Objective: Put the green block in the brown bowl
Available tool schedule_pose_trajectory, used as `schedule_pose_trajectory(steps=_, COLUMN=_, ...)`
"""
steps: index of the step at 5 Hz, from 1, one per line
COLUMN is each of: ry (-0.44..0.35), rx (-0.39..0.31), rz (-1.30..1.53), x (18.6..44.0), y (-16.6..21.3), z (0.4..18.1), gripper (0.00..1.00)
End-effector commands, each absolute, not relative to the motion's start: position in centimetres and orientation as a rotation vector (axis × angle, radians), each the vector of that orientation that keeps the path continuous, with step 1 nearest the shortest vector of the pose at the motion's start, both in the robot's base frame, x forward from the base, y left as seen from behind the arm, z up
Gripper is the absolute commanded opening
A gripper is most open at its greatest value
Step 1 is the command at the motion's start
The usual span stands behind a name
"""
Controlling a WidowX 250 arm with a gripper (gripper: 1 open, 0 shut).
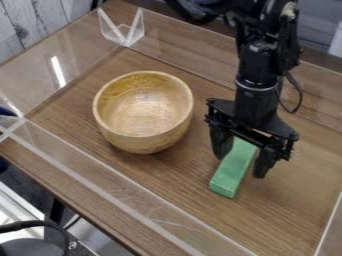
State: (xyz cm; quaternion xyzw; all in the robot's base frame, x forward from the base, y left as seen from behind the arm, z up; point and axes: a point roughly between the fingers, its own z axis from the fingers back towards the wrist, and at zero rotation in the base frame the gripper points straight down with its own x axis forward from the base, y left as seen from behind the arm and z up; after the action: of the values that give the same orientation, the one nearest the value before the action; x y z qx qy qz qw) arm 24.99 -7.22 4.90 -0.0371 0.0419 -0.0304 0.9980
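The green block lies flat on the wooden table, to the right of the brown bowl. It is a long bright-green bar, with its near end pointing toward the front edge. My gripper points straight down over the block's far end. Its black fingers stand open, one on each side of the bar, without squeezing it. The far end of the block is partly hidden behind the fingers. The bowl is empty and sits upright.
Clear acrylic walls fence the table on the left and front. A small clear bracket stands at the back left corner. The black arm rises behind the block.
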Motion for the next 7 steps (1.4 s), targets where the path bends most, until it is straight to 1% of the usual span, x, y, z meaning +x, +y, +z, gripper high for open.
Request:
schedule_pose_trajectory(steps=1, ry=0.047, rx=-0.087, rz=-0.045, x=25.77, y=-7.03, z=5.59, gripper=1.00)
schedule_pose_trajectory(steps=7, ry=0.040, rx=-0.107, rz=-0.004, x=26.35, y=-6.41, z=5.51, gripper=1.00)
